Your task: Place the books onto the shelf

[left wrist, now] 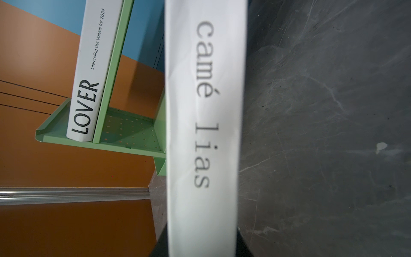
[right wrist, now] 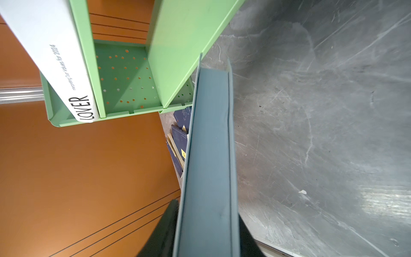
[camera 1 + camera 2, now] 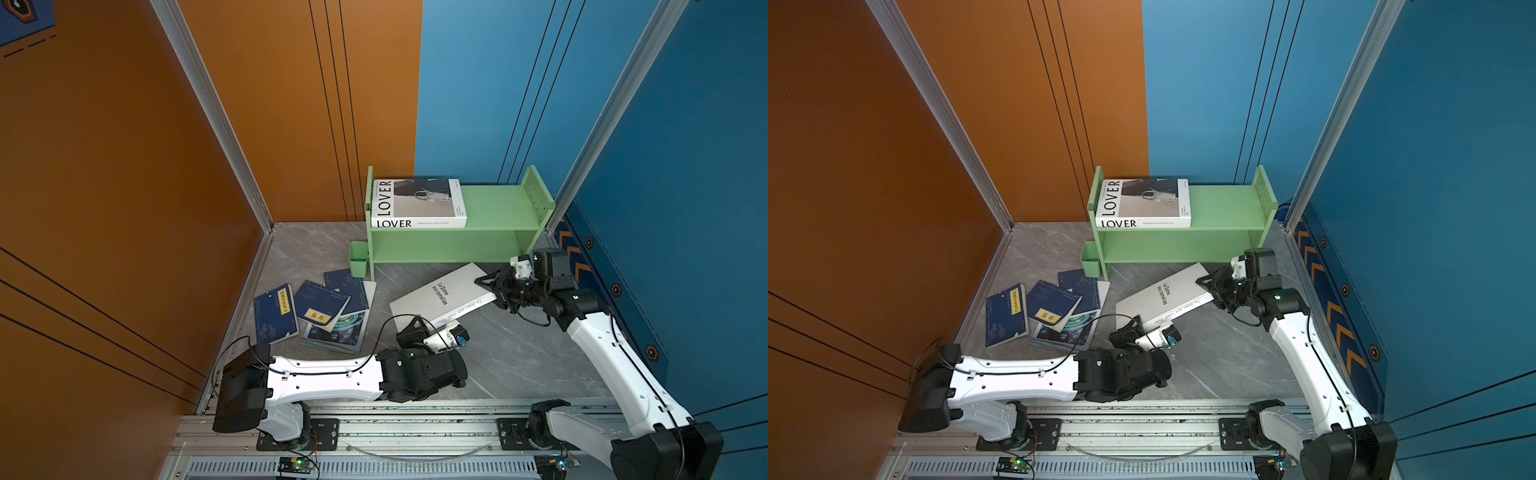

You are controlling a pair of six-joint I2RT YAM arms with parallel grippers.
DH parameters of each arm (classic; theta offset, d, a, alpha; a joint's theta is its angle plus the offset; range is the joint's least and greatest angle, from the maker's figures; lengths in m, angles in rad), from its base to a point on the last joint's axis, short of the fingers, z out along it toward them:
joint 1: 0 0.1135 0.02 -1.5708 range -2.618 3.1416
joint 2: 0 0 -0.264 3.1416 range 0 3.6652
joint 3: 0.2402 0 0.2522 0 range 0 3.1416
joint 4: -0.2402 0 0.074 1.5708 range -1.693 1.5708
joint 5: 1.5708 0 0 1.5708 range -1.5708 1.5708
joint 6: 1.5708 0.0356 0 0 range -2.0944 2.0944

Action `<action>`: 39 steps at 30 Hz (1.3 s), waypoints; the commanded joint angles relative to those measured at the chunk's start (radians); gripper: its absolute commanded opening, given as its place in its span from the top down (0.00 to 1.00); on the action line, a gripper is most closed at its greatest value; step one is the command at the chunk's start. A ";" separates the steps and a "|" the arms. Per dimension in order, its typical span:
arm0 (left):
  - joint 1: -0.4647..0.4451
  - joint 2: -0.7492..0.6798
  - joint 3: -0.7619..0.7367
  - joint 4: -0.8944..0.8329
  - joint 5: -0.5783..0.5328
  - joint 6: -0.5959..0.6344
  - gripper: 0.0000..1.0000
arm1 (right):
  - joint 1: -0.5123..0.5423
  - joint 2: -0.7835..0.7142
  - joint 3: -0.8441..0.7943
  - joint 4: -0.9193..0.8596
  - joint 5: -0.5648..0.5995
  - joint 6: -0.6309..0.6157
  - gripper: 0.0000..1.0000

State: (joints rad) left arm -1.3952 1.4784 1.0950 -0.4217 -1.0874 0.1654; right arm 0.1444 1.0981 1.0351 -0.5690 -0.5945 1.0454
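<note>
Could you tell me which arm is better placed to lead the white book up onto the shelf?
Right, probably. The right hand grips the white book at the end beside the shelf, near its bare top-tier half; the left hand holds the far end.

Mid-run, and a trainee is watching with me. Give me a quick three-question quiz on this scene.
1. True or false: the LOVER book lies flat on the top tier of the shelf.
2. Which book do the left hand and right hand grip together?
3. The navy books are: A on the floor; B on the lower tier; C on the LOVER book.
Key: 1 true; 2 the white La Dame aux camélias book; 3 A.
</note>
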 commanded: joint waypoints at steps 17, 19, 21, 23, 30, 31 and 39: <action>0.300 -0.632 -0.115 0.012 0.658 -0.422 0.02 | -0.239 -0.216 0.084 -0.067 -0.058 0.041 0.71; 0.448 -0.741 -0.168 0.059 0.783 -0.490 0.02 | -0.244 -0.236 0.164 -0.136 -0.058 0.011 0.72; 0.573 -0.812 -0.205 0.087 0.879 -0.537 0.02 | -0.246 -0.241 0.244 -0.180 -0.058 -0.006 0.72; 0.687 -0.850 -0.225 0.101 0.953 -0.577 0.02 | -0.251 -0.249 0.310 -0.192 -0.040 -0.003 0.72; 0.957 -0.805 -0.272 0.283 1.224 -0.733 0.02 | -0.254 -0.228 0.463 0.010 -0.009 0.106 0.72; 0.986 -0.784 -0.271 0.306 1.253 -0.755 0.02 | -0.249 -0.221 0.471 0.054 0.005 0.119 0.72; 1.152 -0.578 -0.176 0.436 1.390 -0.857 0.02 | -0.002 -0.023 0.463 0.434 0.282 0.087 0.72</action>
State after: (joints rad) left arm -0.2848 0.8749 0.8673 -0.0830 0.2047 -0.6296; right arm 0.0582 0.9852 1.4803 -0.3332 -0.4473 1.1645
